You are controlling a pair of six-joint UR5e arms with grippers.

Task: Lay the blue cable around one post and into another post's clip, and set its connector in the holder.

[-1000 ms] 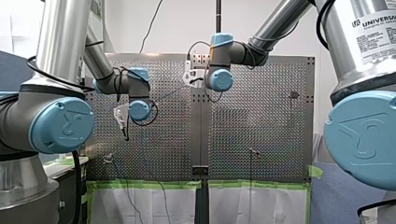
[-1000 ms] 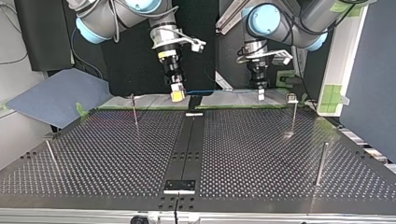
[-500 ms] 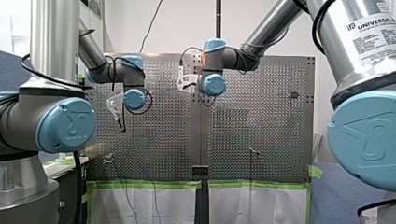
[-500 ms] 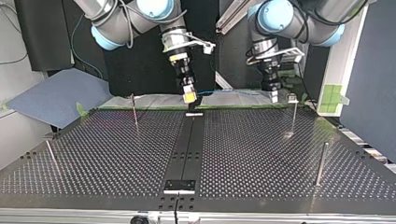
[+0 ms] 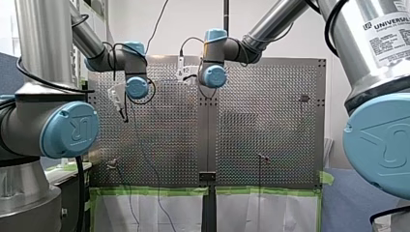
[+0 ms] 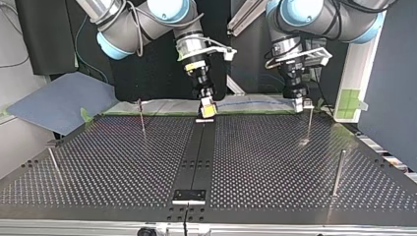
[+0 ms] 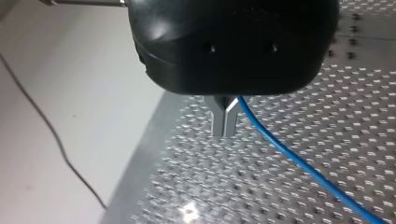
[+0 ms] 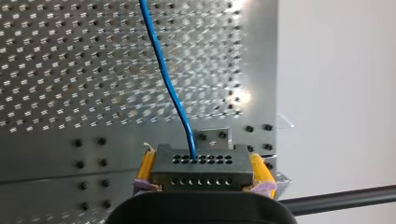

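The move ahead turns, I judge, on how the connector (image 8: 201, 164) sits over the holder (image 6: 205, 120). My right gripper (image 6: 207, 109) is closed on that dark block, yellow pads (image 8: 145, 167) pressed to its two ends, its face of small holes turned toward my wrist camera. In the top view the holder lies at 6 o'clock from the pads, just beneath them. I cannot tell whether they touch. In my right wrist view a small metal bracket stands just ahead of the block. The blue cable (image 8: 161, 70) leaves the middle of the connector's face and runs straight ahead over the perforated table (image 6: 123, 167). In the top view its long axis heads toward 3 o'clock, along the far edge, to my left gripper (image 7: 224, 123). That gripper's metal fingers are pinched together, with the cable coming out at their root. It hangs just at 9 o'clock of the clipped post (image 6: 309, 123). My right arm is plainly the nearer one to the holder. The plate around it is bare and flat, and the other posts stand well apart, so there is room to lower.
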